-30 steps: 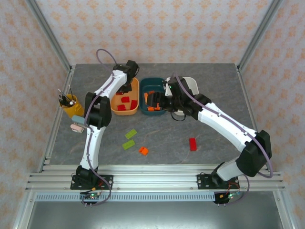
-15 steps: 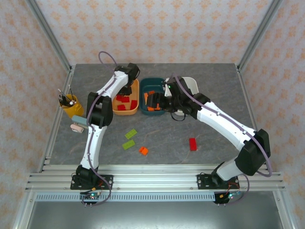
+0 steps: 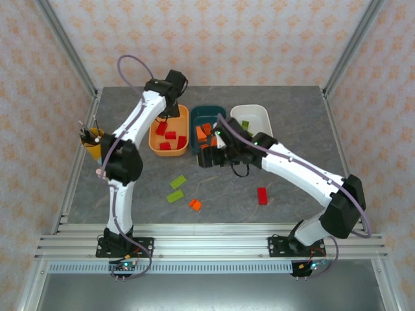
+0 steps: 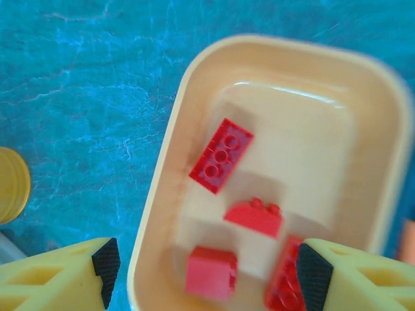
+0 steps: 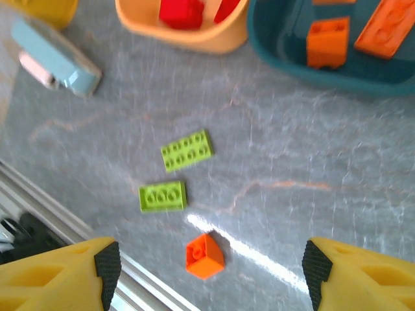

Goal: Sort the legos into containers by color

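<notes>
The orange tub holds several red bricks. My left gripper hangs open above that tub's far end, fingers wide apart and nothing between them. The dark teal tub holds orange bricks. In the white tub lies a green brick. My right gripper is open over the table just in front of the teal tub, empty. Below it lie two green bricks and an orange brick. A red brick lies to the right.
A yellow pen cup stands at the left edge. The pale blue-and-pink block lies near it, to the left of the orange tub. The aluminium rail runs along the near table edge.
My right gripper has drawn back out of the teal tub toward the near side, uncovering the white tub. My left gripper has shifted toward the orange tub's far end.
</notes>
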Motion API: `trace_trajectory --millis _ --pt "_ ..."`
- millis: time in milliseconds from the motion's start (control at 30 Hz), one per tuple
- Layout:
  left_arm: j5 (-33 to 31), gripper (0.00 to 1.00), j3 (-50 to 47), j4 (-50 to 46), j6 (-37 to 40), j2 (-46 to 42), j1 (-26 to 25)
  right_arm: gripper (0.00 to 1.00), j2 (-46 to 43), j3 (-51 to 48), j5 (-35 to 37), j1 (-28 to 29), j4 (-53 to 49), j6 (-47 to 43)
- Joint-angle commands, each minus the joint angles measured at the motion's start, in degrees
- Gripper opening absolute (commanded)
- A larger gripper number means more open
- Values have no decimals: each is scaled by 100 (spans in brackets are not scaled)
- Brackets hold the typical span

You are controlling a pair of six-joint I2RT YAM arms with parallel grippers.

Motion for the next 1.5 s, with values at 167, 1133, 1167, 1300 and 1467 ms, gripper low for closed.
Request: trace_trajectory --millis 167,1133,1167,1300,1467 --pt "377 80 -2243 482 -589 -2776 -488 78 351 -294 604 1327 -627 -915" --pt "1121 84 -6045 56 -2064 -8108 -680 57 2902 707 545 1750 -684 -1901" --pt "1158 84 -6064 101 -2057 -8099 -673 54 2940 734 566 1747 -686 -1876" --pt "1329 84 -6171 261 -2020 -8099 -679 44 2991 794 726 1744 -621 -1721" --pt "1516 84 -6250 516 -1948 -8066 -680 35 2751 834 944 1682 -688 -1547"
